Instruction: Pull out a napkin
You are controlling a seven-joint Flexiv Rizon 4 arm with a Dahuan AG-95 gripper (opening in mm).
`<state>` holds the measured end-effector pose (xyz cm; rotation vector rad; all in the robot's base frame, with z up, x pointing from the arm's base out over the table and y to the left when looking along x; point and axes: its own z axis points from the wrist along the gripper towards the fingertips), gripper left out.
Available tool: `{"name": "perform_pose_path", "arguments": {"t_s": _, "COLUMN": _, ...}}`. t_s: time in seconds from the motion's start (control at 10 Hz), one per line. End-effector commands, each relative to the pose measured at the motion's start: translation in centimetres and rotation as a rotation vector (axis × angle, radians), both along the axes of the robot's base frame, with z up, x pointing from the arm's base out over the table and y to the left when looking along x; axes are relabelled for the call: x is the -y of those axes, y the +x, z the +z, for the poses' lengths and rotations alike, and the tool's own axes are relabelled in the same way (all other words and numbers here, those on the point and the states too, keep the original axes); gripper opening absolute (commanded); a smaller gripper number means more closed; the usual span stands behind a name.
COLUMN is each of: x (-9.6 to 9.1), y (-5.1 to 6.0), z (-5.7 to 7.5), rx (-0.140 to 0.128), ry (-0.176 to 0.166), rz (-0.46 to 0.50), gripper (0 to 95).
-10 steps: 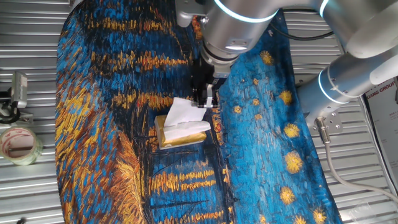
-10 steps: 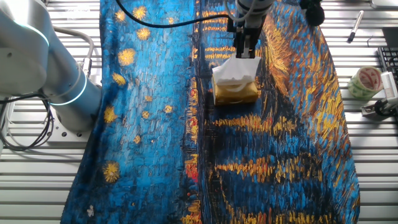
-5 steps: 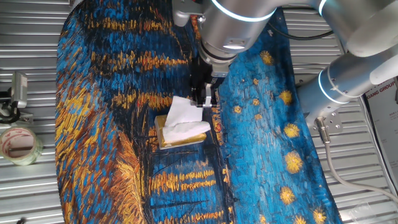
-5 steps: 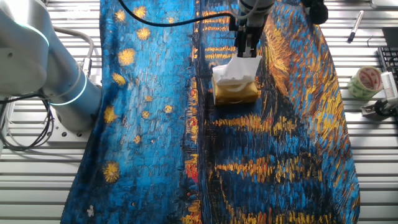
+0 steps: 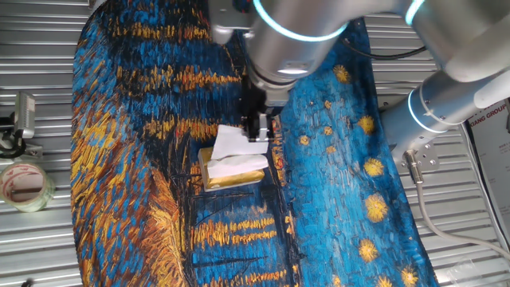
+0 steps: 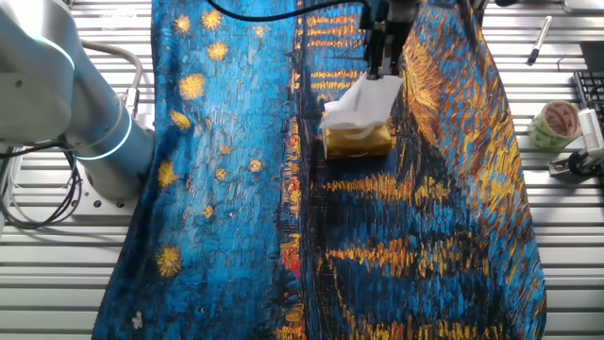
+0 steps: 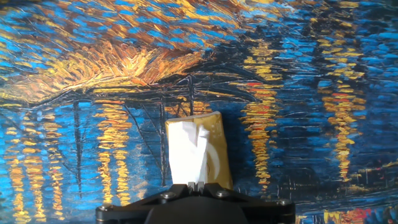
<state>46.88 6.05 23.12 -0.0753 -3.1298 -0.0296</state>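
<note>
The white napkin (image 5: 232,145) rises from the slot of the small gold tissue box (image 5: 232,174), which rests on the painted cloth. My gripper (image 5: 257,132) is shut on the napkin's upper corner and holds it stretched up above the box. In the other fixed view the napkin (image 6: 361,101) runs up from the gold box (image 6: 359,142) to the gripper (image 6: 379,74). In the hand view the napkin (image 7: 186,155) hangs as a folded strip from the closed gripper (image 7: 196,185) down to the box (image 7: 214,140); its lower part is still inside the box.
The box stands on a blue and orange painted cloth (image 5: 159,96) over a metal slatted table. A tape roll (image 5: 24,185) lies at the left edge; it also shows at the right in the other fixed view (image 6: 557,123), near a pen (image 6: 538,40). The arm's base (image 6: 94,123) stands beside the cloth.
My gripper has risen and shifted a little away from the box, drawing the napkin further up and stretching it. The box has stayed in place.
</note>
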Motion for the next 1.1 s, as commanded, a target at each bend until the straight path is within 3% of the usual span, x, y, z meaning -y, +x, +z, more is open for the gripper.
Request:
{"name": "perform_pose_path", "arguments": {"t_s": 0.1, "x": 0.00, "y": -0.26, "z": 0.63, "rx": -0.010, "ry": 0.005, "rz": 0.004, "gripper": 0.0}}
{"name": "perform_pose_path", "arguments": {"t_s": 1.1, "x": 0.15, "y": -0.58, "z": 1.02, "rx": -0.007, "ry": 0.013, "rz": 0.005, "gripper": 0.0}}
